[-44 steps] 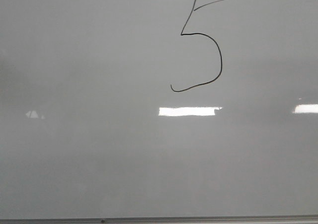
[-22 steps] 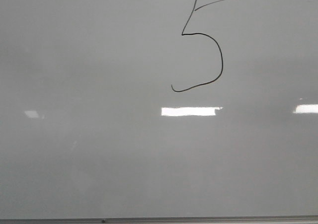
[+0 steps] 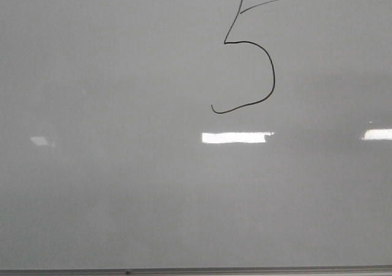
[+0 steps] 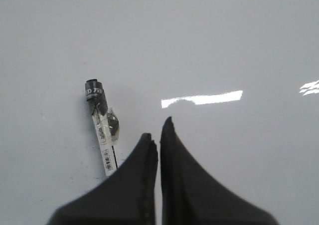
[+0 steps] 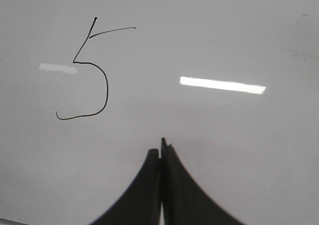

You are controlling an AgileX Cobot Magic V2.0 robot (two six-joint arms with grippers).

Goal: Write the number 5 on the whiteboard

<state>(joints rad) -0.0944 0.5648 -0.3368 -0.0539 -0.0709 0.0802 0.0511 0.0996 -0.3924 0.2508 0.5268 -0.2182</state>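
The number 5 (image 3: 273,80) is a thin black line figure high on the whiteboard (image 3: 110,74), right of centre. It also shows in the right wrist view (image 5: 107,88), up and to the left of my right gripper (image 5: 160,147), which is shut and empty, well apart from the figure. My left gripper (image 4: 158,130) is shut and empty over the bare board (image 4: 224,45). A marker (image 4: 102,130) with a black cap and white labelled barrel lies on the board just beside the left fingers, its lower end hidden behind one finger. Neither gripper shows in the front view.
A thin metal edge strip (image 3: 184,270) runs along the board's bottom. Bright white rectangular light reflections (image 3: 236,138) sit below the figure and at the right edge (image 3: 376,134).
The middle light reflection has shortened slightly at its left end on the board. The number 5 looks the same.
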